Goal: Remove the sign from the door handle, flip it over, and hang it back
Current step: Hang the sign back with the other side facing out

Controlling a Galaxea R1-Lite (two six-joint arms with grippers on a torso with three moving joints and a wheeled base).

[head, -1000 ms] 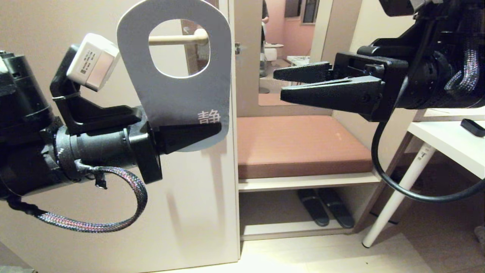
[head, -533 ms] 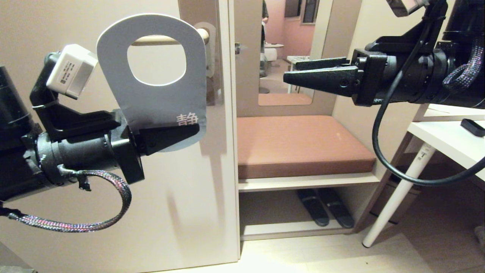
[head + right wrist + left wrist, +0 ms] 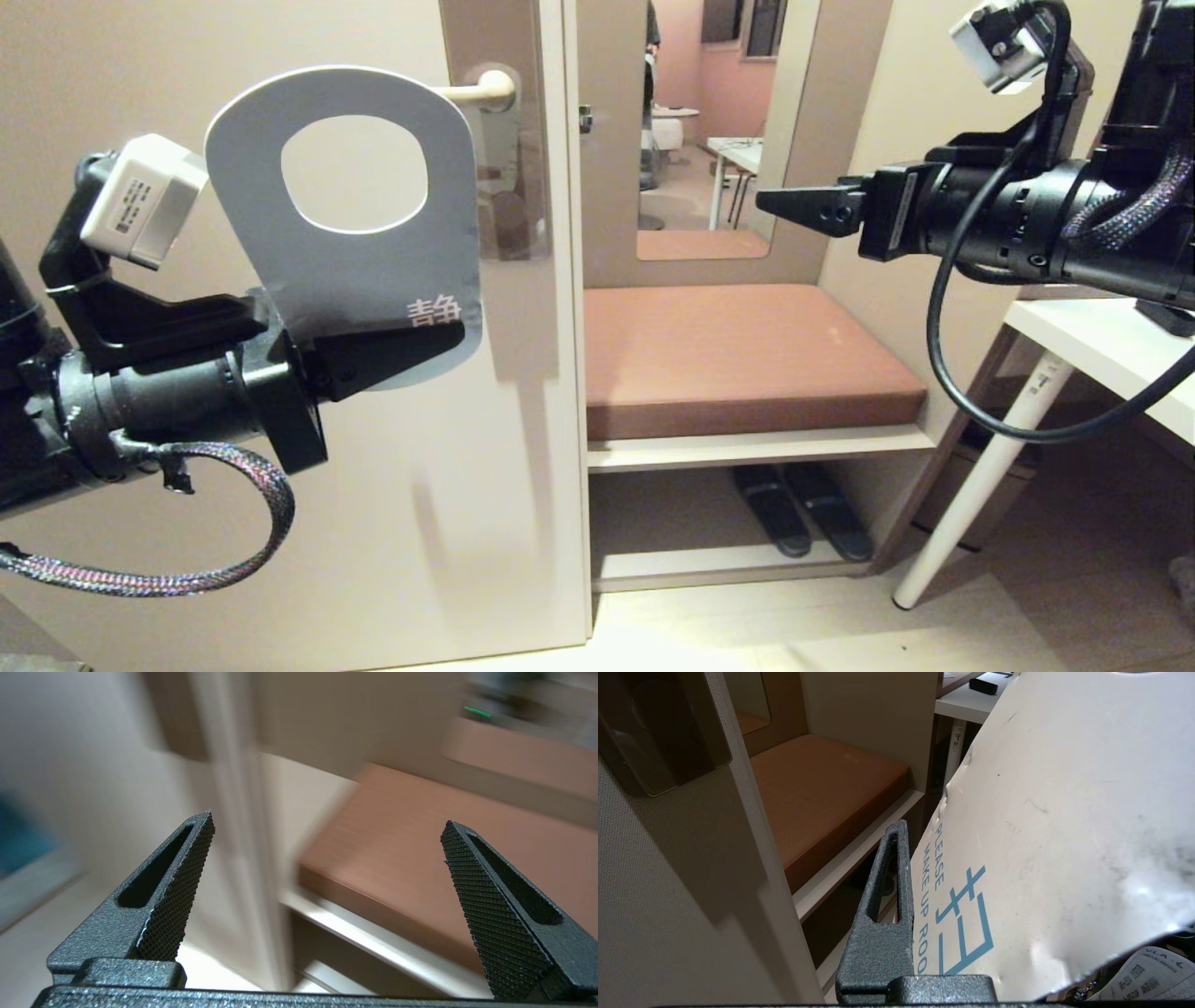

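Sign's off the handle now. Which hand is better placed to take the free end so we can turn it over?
Right. The left hand is already clamped on the sign's bottom end, clear of the door handle. The right hand is open, empty, level with the sign and pointing toward it.

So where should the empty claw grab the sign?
Probably the bare edge of the sign beside its hole, coming in from the bench side. The card is flat and upright, the left gripper already pinches the bottom, and the right gripper is open but still moving, away from the sign on the bench side.
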